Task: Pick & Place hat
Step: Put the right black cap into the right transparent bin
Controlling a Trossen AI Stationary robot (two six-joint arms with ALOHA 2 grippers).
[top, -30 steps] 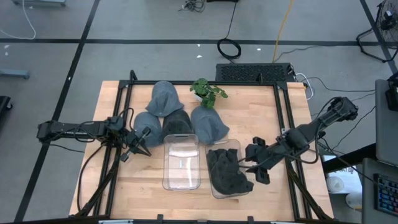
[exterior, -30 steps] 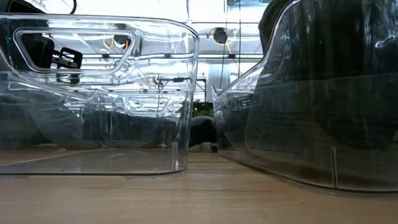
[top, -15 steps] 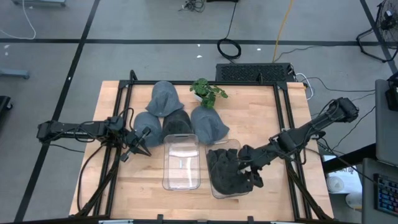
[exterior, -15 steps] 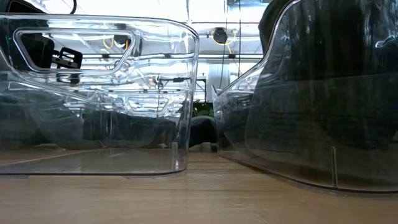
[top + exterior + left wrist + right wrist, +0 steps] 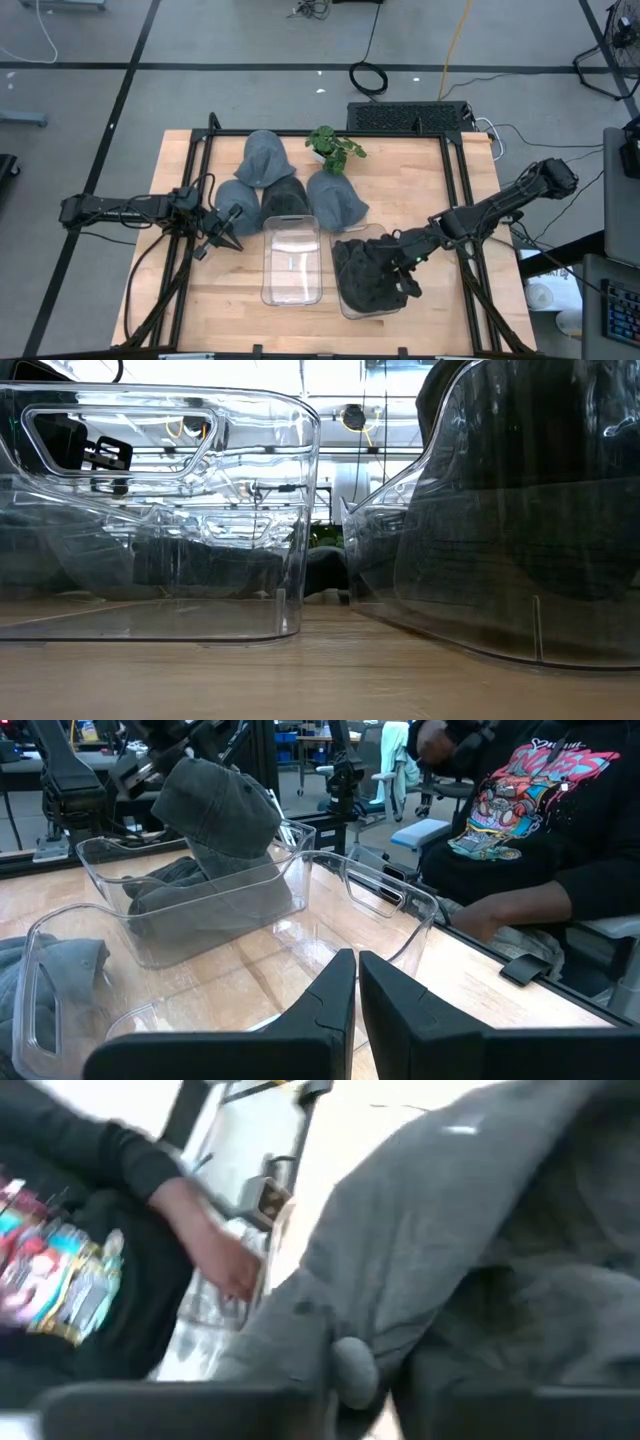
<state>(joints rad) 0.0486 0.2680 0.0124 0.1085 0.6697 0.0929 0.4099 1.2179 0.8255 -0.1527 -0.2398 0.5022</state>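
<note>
A dark grey hat (image 5: 215,805) stands up out of the right clear bin (image 5: 347,305), above another grey hat (image 5: 170,885) lying in that bin. My right gripper (image 5: 393,258) reaches into the bin from the table's right side and is closing on the raised hat (image 5: 430,1240). My left gripper (image 5: 232,240) waits shut at the table's left, level, with nothing in it (image 5: 357,970). In the low view the hats show as a dark mass (image 5: 540,480) behind the bin wall. My right gripper is about to pinch the hat's crown cloth right by its top button (image 5: 350,1365) between its two fingers. The fingers come slanting down from the table's right. The hat stands tilted, its upper part above the bin rim and its lower part (image 5: 240,890) inside the bin.
An empty clear bin (image 5: 292,262) stands left of the right one. Several more grey hats (image 5: 285,185) and a small green plant (image 5: 335,148) sit toward the far edge. A person in a black printed top (image 5: 530,820) sits beyond the table, a hand (image 5: 480,920) near its edge.
My right gripper has gone down and toward the table's left, from beside the right bin into it, tipping further downward. Its fingers stood wide apart a second ago and are closing on the dark hat.
</note>
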